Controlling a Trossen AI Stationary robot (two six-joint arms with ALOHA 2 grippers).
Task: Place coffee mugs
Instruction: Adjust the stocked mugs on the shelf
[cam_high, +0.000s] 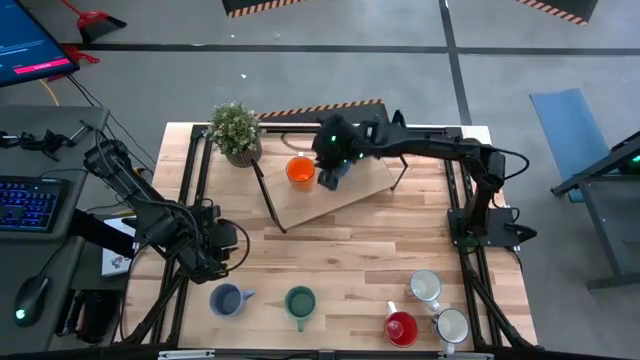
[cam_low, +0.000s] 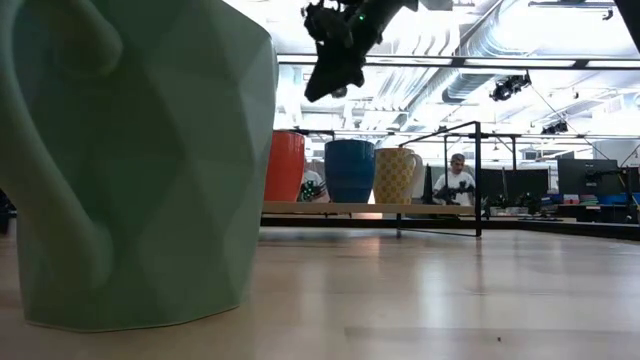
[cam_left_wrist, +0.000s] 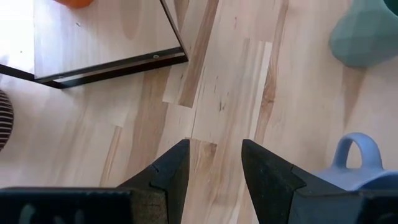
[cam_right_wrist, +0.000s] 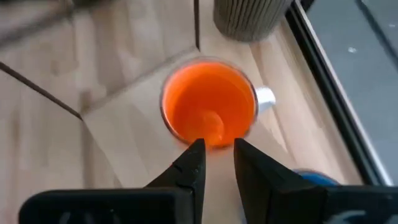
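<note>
A low wooden shelf (cam_high: 345, 195) stands at the table's far middle. On it the orange mug (cam_high: 300, 172) stands upright. The low view shows it (cam_low: 285, 165) in a row with a bright blue mug (cam_low: 349, 170) and a cream mug (cam_low: 396, 176). My right gripper (cam_high: 333, 175) hovers above the shelf just right of the orange mug (cam_right_wrist: 208, 109), narrowly open and empty. Grey-blue (cam_high: 228, 299), green (cam_high: 300, 300), red (cam_high: 400, 327) and two white mugs (cam_high: 425, 287) (cam_high: 452, 325) stand near the table's near edge. My left gripper (cam_high: 232, 250) waits open at the near left.
A potted plant (cam_high: 237, 130) stands at the shelf's far left corner, close to the orange mug. Black frame rails (cam_high: 460, 210) run along the table's sides. Bare wood lies between the shelf and the near row of mugs. People sit in the room behind (cam_low: 458, 180).
</note>
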